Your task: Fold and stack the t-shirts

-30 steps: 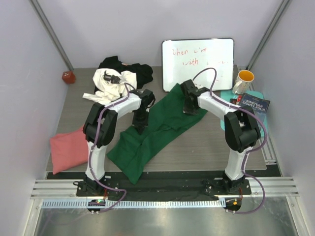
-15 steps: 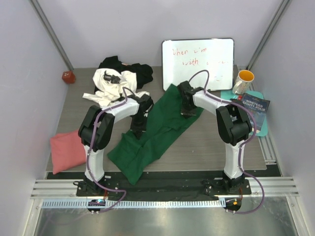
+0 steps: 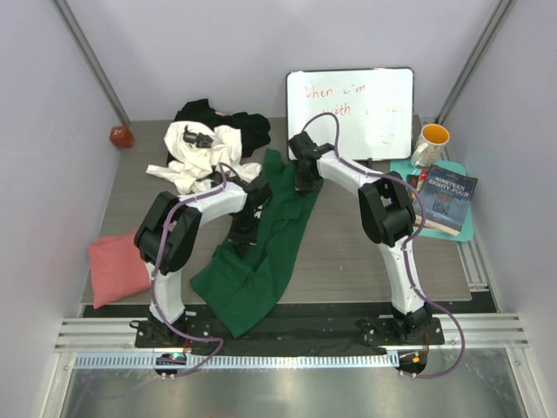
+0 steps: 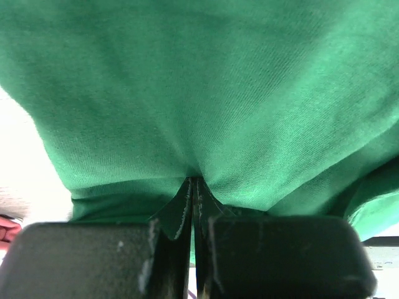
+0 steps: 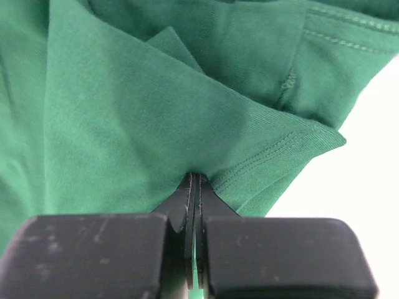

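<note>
The dark green t-shirt (image 3: 261,252) lies bunched in a long strip down the table's middle, its lower end hanging over the near edge. My left gripper (image 3: 246,218) is shut on its cloth (image 4: 206,93), pinched at the tips (image 4: 194,180). My right gripper (image 3: 305,178) is shut on a hemmed edge of the same shirt (image 5: 124,124), the jaws closed (image 5: 196,175). A white t-shirt (image 3: 196,155) and a black t-shirt (image 3: 250,127) lie heaped at the back left. The salmon pink t-shirt (image 3: 117,266) lies folded at the near left.
A whiteboard (image 3: 350,109) leans against the back wall just behind the right gripper. An orange-lined mug (image 3: 432,139), a book (image 3: 448,196) and a teal mat (image 3: 466,228) sit at the right. A red ball (image 3: 121,136) rests at the far left.
The right gripper has swung left and back while holding the green shirt's edge, turning the shirt to run more straight front to back. The left gripper has moved a little toward the near edge.
</note>
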`<state>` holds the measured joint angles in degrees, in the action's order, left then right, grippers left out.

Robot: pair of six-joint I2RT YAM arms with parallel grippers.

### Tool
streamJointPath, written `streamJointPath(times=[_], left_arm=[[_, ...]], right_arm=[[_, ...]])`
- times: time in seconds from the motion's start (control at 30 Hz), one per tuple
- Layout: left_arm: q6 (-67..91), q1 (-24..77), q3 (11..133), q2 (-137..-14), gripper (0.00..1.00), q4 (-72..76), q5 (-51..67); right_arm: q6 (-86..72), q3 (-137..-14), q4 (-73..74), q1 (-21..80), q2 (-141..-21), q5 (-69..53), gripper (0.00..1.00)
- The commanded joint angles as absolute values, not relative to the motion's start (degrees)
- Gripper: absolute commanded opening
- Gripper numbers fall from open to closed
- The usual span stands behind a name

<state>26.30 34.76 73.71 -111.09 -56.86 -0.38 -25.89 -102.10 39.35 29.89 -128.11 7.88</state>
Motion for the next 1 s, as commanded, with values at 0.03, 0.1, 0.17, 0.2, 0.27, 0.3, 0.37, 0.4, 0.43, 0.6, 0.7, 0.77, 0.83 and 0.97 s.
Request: streamJointPath(times=[0.03, 0.1, 0.17, 0.2, 0.27, 0.3, 0.37, 0.4, 0.43, 0.6, 0.7, 0.77, 0.83, 0.97], left_arm=[[25.93, 35.16, 71.89, -112.32, 0.00, -57.04, -1.84], [26.01, 35.16, 72.33, -112.50, 0.00, -57.04, -2.02], [26.37, 35.16, 72.86, -112.68, 0.00, -57.13, -1.85], [26.45, 35.16, 73.04, -112.76, 0.00, -57.13, -1.50], [26.89, 35.16, 73.30, -112.76, 0.00, -56.95, -1.05], [27.16, 35.16, 73.39, -112.85, 0.00, -56.78, -1.05], [27.33, 35.16, 73.91, -113.29, 0.00, -56.52, -0.97], [27.42, 35.07, 74.26, -113.64, 0.00, -56.43, -0.88], [27.51, 35.16, 75.05, -113.73, 0.00, -56.60, -0.70], [27.77, 35.16, 77.52, -114.43, 0.00, -56.78, -0.18], [27.86, 35.16, 78.83, -114.52, 0.00, -56.78, -0.18], [27.95, 35.16, 79.89, -114.70, 0.00, -56.95, -0.18], [28.04, 35.16, 80.68, -114.96, 0.00, -56.87, 2.10], [28.13, 35.42, 80.95, -114.52, 0.00, -56.34, 3.78]], right_arm=[[-23.82, -109.49, 39.02, 30.76, -136.48, 3.69, 0.01], [-23.20, -112.22, 39.37, 30.76, -137.54, 2.99, 0.01], [-22.77, -113.90, 39.72, 30.76, -139.04, 2.38, 0.01], [-22.50, -115.12, 39.64, 30.76, -139.39, 0.98, 0.01], [-22.33, -116.36, 40.16, 30.76, -140.88, 0.79, 0.01], [-22.41, -116.72, 40.60, 30.76, -141.06, 1.31, 0.01], [-22.67, -116.28, 40.69, 30.67, -141.15, 3.24, 0.01], [-22.68, -115.84, 40.69, 30.59, -141.15, 4.91, 0.01], [-22.76, -115.84, 40.95, 30.15, -140.98, 5.53, 0.01], [-23.99, -116.19, 42.88, 27.34, -140.28, 5.63, 0.01], [-24.00, -116.80, 42.80, 25.32, -140.27, 4.66, 0.01], [-23.20, -118.21, 43.15, 24.18, -140.71, 4.13, 0.01], [-23.03, -120.58, 43.68, 23.47, -141.59, 3.96, 0.01], [-22.94, -123.22, 44.82, 21.71, -143.00, 3.87, 0.01]])
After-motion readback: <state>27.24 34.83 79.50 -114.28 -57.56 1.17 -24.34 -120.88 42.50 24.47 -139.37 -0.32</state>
